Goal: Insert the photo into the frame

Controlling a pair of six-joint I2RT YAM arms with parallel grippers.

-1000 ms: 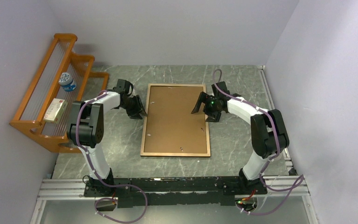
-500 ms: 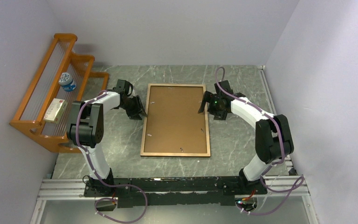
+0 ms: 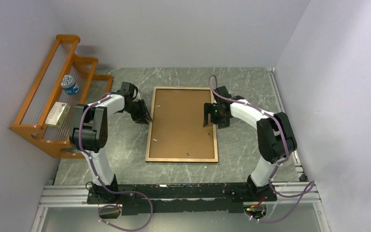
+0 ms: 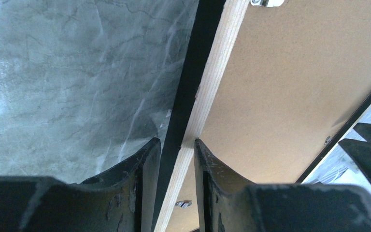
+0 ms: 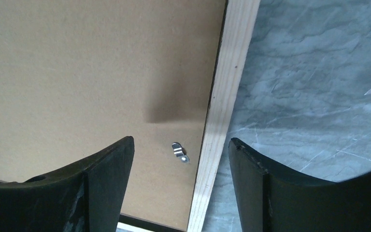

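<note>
The frame (image 3: 181, 159) lies face down in the middle of the table (image 3: 251, 84), brown wood up, with the backing board (image 3: 181, 123) sitting inside its rails. The photo shows in no view; whether it lies under the board I cannot tell.

The left gripper (image 4: 176, 142) straddles the left rail, one finger at the black outer edge and one on the board side, both close against it; whether they truly pinch it I cannot tell. The right gripper (image 5: 181, 141) hangs over the right rail with its jaws spread wide and holds nothing. A small metal clip (image 5: 179, 152) sits just under it.

A thin rail held on one side only could twist or slip if lifted. If the clips are loose, the board could slide out. A right finger landing on the clip or the board instead of the rail would miss the hold.

The board itself covers the opening, so it looks to be in the way. An orange rack (image 3: 48, 96) with a bottle (image 3: 69, 84) and a box (image 3: 55, 114) stands well apart on the left.
</note>
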